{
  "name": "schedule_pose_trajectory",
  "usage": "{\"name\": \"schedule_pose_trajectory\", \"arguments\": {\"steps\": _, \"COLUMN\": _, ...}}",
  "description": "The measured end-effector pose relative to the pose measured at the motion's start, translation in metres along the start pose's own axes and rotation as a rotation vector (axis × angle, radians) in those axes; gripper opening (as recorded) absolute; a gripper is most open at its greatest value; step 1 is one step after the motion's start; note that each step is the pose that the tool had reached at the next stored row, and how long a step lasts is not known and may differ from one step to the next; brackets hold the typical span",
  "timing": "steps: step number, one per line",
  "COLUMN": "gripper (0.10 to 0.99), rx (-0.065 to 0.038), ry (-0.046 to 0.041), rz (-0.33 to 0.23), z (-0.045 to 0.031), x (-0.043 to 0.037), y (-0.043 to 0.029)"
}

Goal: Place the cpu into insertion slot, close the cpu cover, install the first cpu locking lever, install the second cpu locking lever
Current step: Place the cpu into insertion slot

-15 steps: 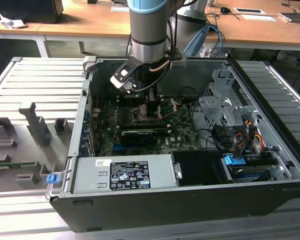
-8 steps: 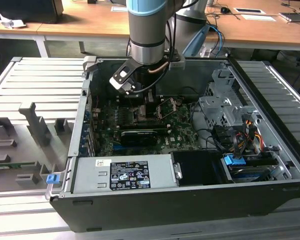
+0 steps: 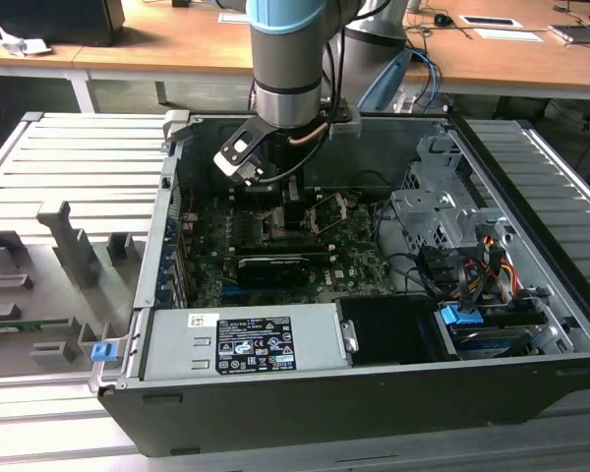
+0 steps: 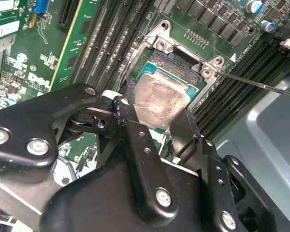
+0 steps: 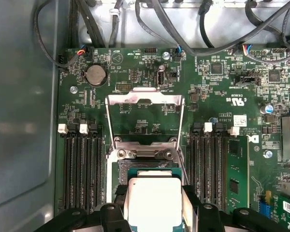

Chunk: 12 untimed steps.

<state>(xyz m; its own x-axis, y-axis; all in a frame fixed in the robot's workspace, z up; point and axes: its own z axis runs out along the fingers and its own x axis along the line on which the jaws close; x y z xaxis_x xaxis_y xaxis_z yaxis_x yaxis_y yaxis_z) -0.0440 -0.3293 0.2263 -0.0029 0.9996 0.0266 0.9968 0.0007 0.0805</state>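
- Exterior view: the claw point(image 3: 287, 204) hangs inside the open computer case point(image 3: 374, 418), low over the green circuit board point(image 3: 354, 261). The insertion slot point(image 3: 329, 211) lies right under and beside it.
- Second wrist view: the claw's fingers point(image 4: 184, 126) are clamped on opposite edges of the cpu point(image 4: 157, 99), holding it directly over the slot's dark bed point(image 4: 176, 60). I cannot tell whether the chip is fully seated. A thin locking lever point(image 4: 256, 82) juts free beyond the claw, unlatched.
- First wrist view: the cpu point(image 5: 152, 198) sits between the fingers. Just beyond the claw the cpu cover point(image 5: 145, 99) is swung open past the slot's rim point(image 5: 145, 153).
- Progress, as I judge it: placing the chip is in hand. The cover is not yet closed, and no lever looks latched.
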Motion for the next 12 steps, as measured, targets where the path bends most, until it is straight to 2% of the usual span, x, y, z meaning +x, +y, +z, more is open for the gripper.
{"name": "schedule_pose_trajectory", "arguments": {"steps": 12, "gripper": 0.529, "rx": 0.000, "ry": -0.0021, "rz": 0.024, "z": 0.0167, "x": 0.0059, "y": -0.0021}}
